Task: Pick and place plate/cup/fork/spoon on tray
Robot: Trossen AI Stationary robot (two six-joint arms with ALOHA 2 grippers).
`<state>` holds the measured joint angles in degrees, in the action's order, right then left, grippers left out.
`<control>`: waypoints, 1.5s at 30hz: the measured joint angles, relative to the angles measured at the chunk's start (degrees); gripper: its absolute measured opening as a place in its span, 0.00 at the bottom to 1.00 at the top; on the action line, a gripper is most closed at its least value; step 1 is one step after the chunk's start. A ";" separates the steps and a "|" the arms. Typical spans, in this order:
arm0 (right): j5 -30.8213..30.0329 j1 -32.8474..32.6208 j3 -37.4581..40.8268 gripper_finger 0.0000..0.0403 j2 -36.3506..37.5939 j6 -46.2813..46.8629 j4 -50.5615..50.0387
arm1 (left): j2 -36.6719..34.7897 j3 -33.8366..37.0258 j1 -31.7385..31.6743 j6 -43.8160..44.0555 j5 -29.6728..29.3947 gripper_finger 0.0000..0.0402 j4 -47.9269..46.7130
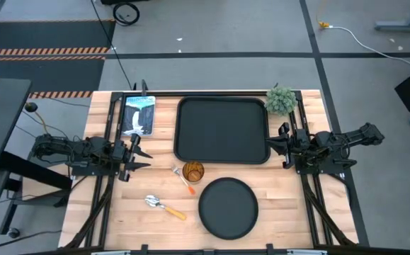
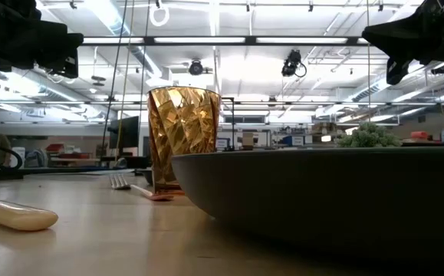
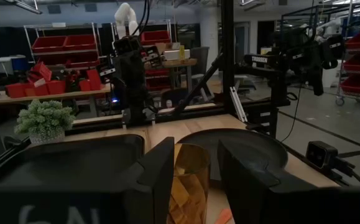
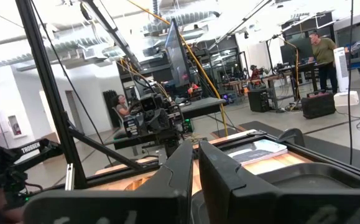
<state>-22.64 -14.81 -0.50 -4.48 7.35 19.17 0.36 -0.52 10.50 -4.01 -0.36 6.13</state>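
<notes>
Nothing is sitting on the tray [image 1: 222,130] yet. The cup [image 1: 193,172] is standing just below it; the left gripper [image 1: 140,154], fingers spread and empty, is aiming toward it. The right gripper [image 1: 277,141] is waiting nearly closed beside the tray.

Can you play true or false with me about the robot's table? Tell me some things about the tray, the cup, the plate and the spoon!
1. The tray has nothing on it. True.
2. The cup sits on the plate. False: it stands on the wood beside the fork.
3. The spoon lies on the table, left of the plate. True.
4. The left hand is holding the cup. False: it is open, at the table's left side, apart from the cup.
5. The little plant is in the middle of the tray. False: it stands off the tray's corner.
</notes>
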 joint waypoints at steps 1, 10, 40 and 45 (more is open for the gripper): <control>0.01 -0.02 0.00 0.08 0.00 0.00 0.01 | -0.02 -0.02 0.02 -0.02 0.00 0.33 0.00; 0.01 0.00 0.00 0.08 -0.02 0.00 -0.01 | -0.01 0.00 0.01 -0.02 0.00 0.33 0.00; 0.00 0.01 0.00 0.08 -0.02 0.00 0.00 | 0.00 -0.02 0.00 12.57 0.02 0.33 3.65; 0.01 0.00 0.00 0.08 0.01 0.00 0.00 | 0.00 0.00 -0.01 17.76 0.01 0.33 3.31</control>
<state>-22.63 -14.82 -0.50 -4.47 7.35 19.17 0.36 -0.51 10.50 13.74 -0.35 9.44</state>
